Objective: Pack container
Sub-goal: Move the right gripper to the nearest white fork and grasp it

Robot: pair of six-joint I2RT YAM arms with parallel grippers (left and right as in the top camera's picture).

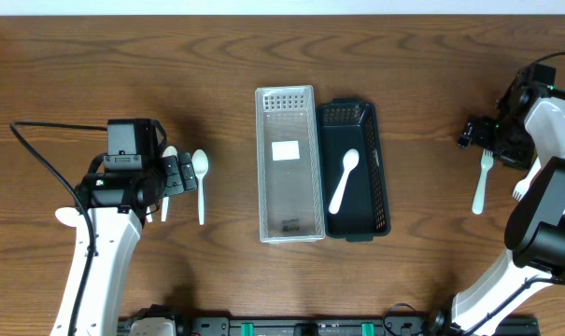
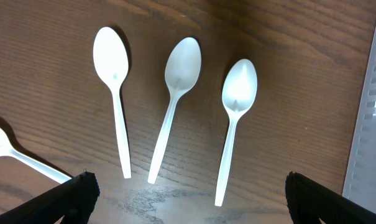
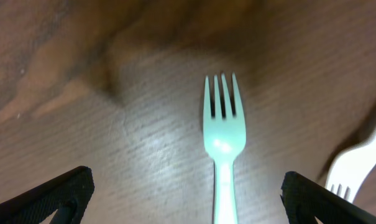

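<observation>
A clear plastic container and a black container stand side by side mid-table. One white spoon lies in the black one. My left gripper is open and empty over white spoons on the table. The left wrist view shows three spoons side by side, between and beyond the open fingers, and a fourth at the left edge. My right gripper is open and empty above a pale green fork. That fork lies between the open fingers.
A second fork, white, lies right of the first, partly under the right arm, and also shows in the right wrist view. The clear container's edge is at the right of the left wrist view. The table is dark wood.
</observation>
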